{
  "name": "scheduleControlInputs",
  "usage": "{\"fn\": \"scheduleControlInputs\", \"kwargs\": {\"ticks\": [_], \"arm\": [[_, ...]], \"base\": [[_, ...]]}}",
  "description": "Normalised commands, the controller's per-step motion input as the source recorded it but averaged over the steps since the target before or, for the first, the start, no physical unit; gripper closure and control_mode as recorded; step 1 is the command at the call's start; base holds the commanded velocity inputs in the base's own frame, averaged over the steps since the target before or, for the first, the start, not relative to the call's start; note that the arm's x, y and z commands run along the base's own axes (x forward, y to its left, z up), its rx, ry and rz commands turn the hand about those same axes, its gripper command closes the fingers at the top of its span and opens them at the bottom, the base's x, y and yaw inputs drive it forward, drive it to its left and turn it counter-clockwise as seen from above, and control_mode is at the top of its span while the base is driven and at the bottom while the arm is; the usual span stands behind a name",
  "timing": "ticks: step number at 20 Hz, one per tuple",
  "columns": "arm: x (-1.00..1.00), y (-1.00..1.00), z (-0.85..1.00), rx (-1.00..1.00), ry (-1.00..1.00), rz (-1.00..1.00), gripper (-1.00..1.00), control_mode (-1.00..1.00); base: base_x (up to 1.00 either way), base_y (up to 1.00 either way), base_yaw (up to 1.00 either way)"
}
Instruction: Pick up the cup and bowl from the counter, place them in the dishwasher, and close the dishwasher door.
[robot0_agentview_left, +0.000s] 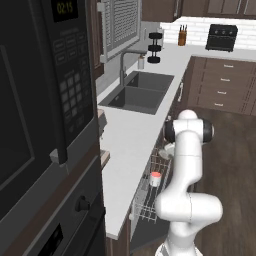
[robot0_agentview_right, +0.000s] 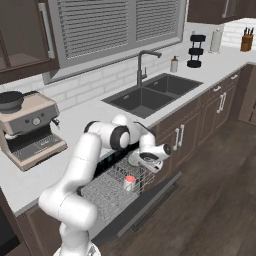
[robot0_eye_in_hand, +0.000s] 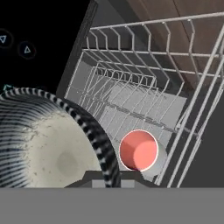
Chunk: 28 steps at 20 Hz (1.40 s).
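The gripper (robot0_agentview_right: 148, 159) hangs over the pulled-out white rack (robot0_agentview_right: 107, 192) of the dishwasher (robot0_agentview_right: 132, 207), clenched on the rim of the bowl (robot0_eye_in_hand: 48, 144), which sits tilted, its pale inside facing the hand camera. The cup (robot0_agentview_right: 129, 183) stands upright in the rack just below, red mouth up, long axis vertical. To do this well, I judge the bowl should go down beside the cup, not onto it, before letting go.

The cup (robot0_agentview_right: 130, 182) stands in the dishwasher (robot0_agentview_right: 107, 192) rack — the bowl (robot0_eye_in_hand: 48, 148) just beside it, under the counter (robot0_agentview_right: 90, 117)
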Motion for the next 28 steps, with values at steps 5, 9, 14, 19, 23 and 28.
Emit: {"fn": "scheduleControlInputs", "kwargs": {"ticks": [5,9,14,19,23,28], "arm": [[0.31,0.26,-0.73,-0.06,0.06,0.03,1.00,-1.00],[0.35,0.14,-0.33,-0.02,0.08,0.02,1.00,-1.00],[0.29,0.01,-0.45,-0.01,0.10,0.02,1.00,-1.00],[0.23,0.03,-0.77,-0.04,0.02,0.03,1.00,-1.00],[0.01,-0.08,-0.90,-0.02,0.05,0.03,-1.00,-1.00],[-0.18,-0.11,-0.60,0.00,0.02,0.01,-1.00,-1.00]], "base": [[0.00,0.00,0.00],[0.00,0.00,0.00],[0.00,0.00,0.00],[0.00,0.00,0.00],[0.00,0.00,0.00],[0.00,0.00,0.00]]}}
